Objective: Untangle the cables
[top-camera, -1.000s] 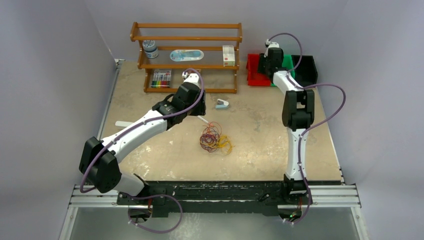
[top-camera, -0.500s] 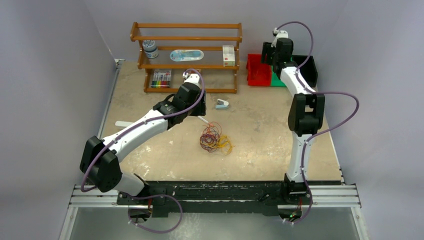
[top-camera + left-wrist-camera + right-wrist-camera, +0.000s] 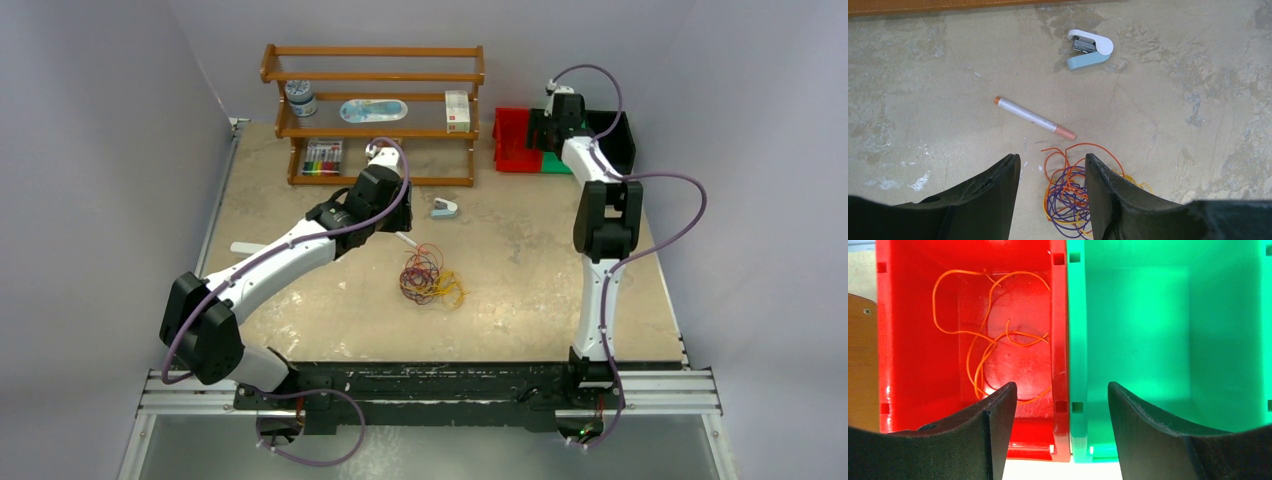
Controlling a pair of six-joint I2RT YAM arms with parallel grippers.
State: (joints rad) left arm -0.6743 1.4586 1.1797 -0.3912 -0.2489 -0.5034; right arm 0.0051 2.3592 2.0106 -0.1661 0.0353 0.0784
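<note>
Right gripper [image 3: 1062, 390] shifted above the red bin [image 3: 883, 340], jaws apart, empty, like left gripper [image 3: 1052, 160]. Cables [image 3: 430, 280] are floppy, light: pinch the twelve-o'clock orange loop [image 3: 1083, 146].

left arm [image 3: 290, 250] stretched from lower left toward frame centre, left end effector [image 3: 1052, 167] pointed down, jaws parted and empty, right arm [image 3: 600, 230] extended to upper right, right end effector [image 3: 1062, 390] parted, holding nothing
</note>
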